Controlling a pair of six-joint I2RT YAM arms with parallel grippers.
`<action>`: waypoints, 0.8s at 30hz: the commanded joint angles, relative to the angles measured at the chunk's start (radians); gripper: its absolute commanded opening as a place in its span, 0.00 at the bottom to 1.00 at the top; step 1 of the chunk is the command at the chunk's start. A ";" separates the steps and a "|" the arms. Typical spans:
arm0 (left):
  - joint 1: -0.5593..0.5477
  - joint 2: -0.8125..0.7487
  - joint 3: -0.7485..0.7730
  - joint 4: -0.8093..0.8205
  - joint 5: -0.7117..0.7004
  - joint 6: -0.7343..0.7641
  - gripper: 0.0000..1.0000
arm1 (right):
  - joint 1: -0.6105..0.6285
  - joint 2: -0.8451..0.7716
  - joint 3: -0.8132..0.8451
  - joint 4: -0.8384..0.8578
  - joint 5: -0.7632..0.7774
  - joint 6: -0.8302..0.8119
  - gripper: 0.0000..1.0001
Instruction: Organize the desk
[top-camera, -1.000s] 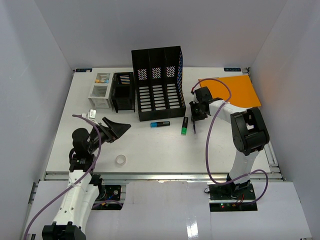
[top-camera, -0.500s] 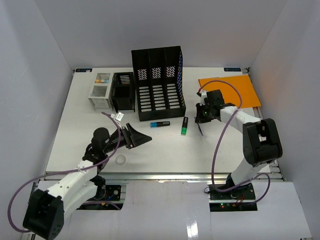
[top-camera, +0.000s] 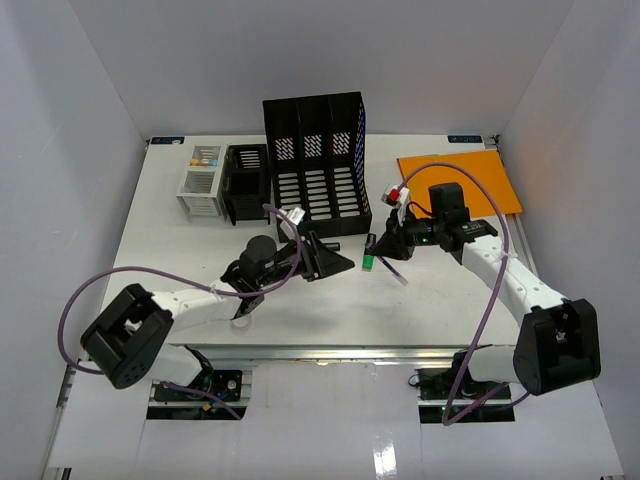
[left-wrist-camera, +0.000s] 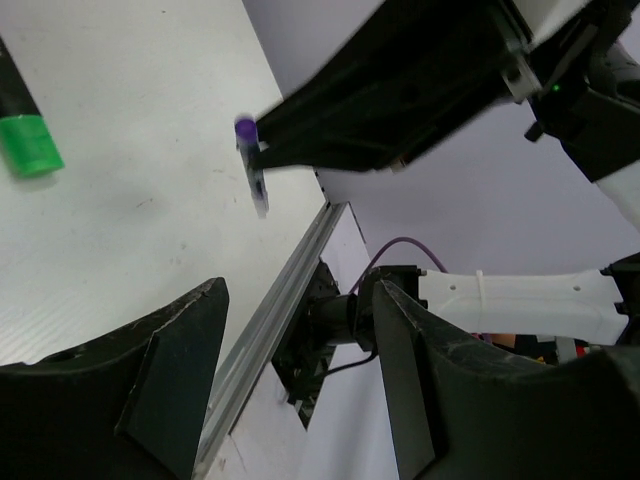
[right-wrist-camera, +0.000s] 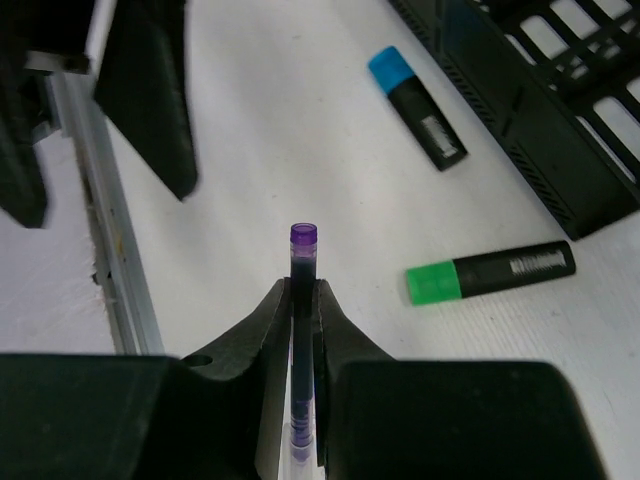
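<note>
The desk (top-camera: 180, 270) is a white tabletop with a metal rail (top-camera: 330, 349) along its front. My right gripper (top-camera: 388, 250) is shut on a purple pen (right-wrist-camera: 303, 262) and holds it above the desk, just right of a green highlighter (top-camera: 369, 256). The pen's purple end sticks out past the fingertips. My left gripper (top-camera: 335, 260) is open and empty, raised over the middle of the desk, pointing at the right gripper. A blue highlighter (right-wrist-camera: 418, 105) lies by the file holder; the left gripper hides it in the top view. The left wrist view shows the pen (left-wrist-camera: 252, 170) and the green highlighter (left-wrist-camera: 25, 130).
A tall black magazine file (top-camera: 316, 165) stands at the back centre. A small black organiser (top-camera: 247, 183) and a white one (top-camera: 202, 185) stand to its left. An orange folder (top-camera: 470, 180) lies at the back right. Pale grey walls enclose the desk.
My left arm has swung right from the desk's left side to its middle. My right gripper has come forward and left from the orange folder, still holding the pen.
</note>
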 joint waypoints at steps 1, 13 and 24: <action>-0.038 0.072 0.100 0.056 -0.059 -0.001 0.66 | 0.051 -0.069 -0.018 -0.050 -0.109 -0.102 0.08; -0.082 0.167 0.176 0.038 -0.066 0.012 0.48 | 0.063 -0.097 -0.035 -0.035 -0.104 -0.100 0.08; -0.084 0.186 0.198 0.018 -0.059 0.022 0.21 | 0.064 -0.108 -0.039 -0.033 -0.131 -0.101 0.08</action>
